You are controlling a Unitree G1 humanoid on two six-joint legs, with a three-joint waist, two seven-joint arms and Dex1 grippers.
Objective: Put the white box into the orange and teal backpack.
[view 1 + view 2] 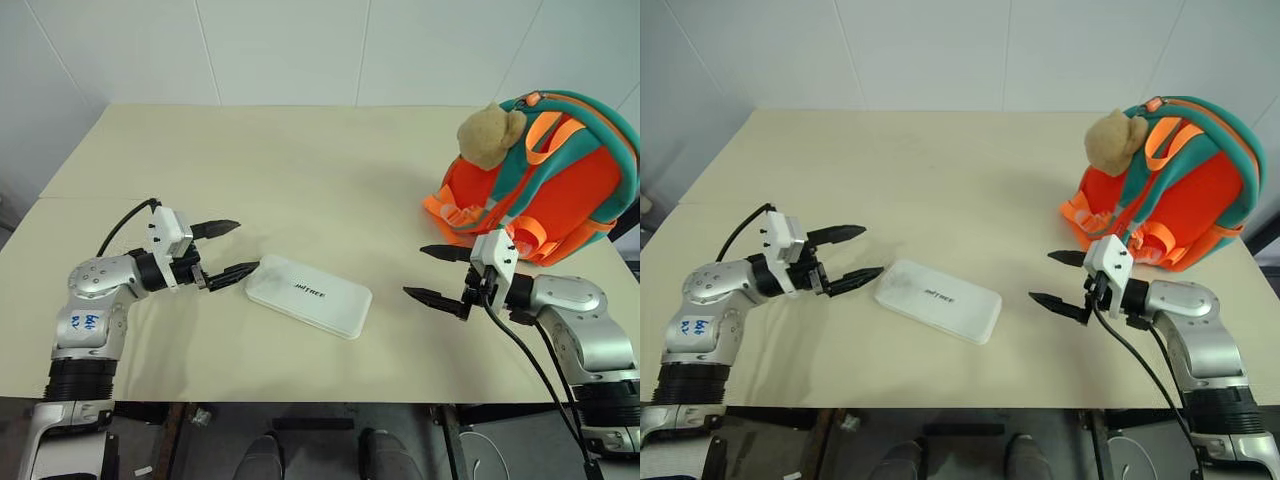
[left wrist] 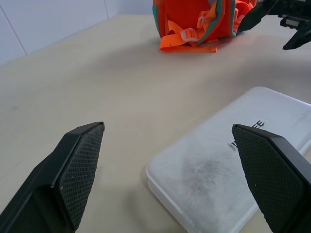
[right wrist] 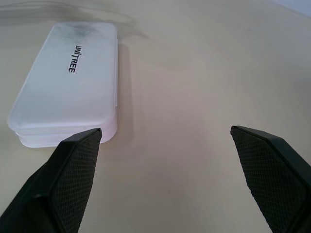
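Both pincers (image 1: 227, 251) (image 1: 437, 272) gape beside flat, white, round-cornered box (image 1: 309, 295) with dark lettering.

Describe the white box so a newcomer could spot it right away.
Start at the beige table, with the orange and teal backpack at its right edge. Near the front edge, between the two open grippers, the left gripper and the right gripper, lies the white box. It is the flat white thing with rounded corners and small dark lettering on top.
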